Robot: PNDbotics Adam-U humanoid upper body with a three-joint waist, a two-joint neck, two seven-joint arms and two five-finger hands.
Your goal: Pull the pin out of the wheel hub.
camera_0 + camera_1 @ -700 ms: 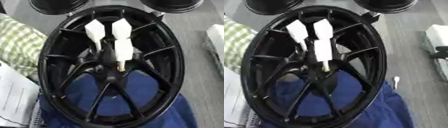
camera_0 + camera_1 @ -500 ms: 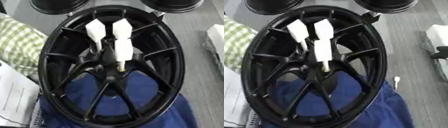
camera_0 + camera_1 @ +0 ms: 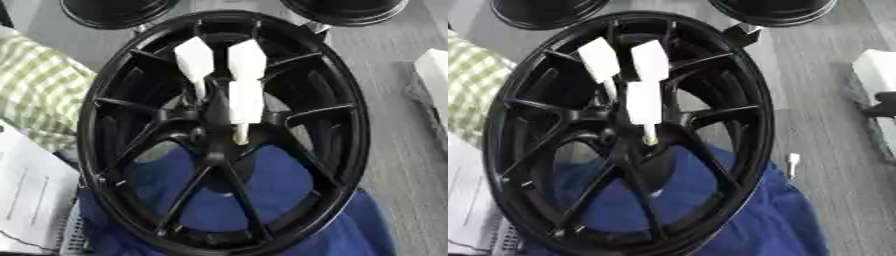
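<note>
I cannot see my robot hand or its shape; the pin (image 3: 244, 105) pokes from the wheel's (image 3: 352, 125) middle, white end farthest.

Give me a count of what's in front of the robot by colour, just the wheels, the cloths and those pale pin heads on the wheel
Black wheels: 3, the big wheel hub in the middle, plus two partly visible at the top
White pin heads on the wheel: 3
Blue cloth: 1
Green checked cloth: 1
Total: 8

head stereo pair, close, looking down, sharing the wheel hub (image 3: 219, 145)
</note>
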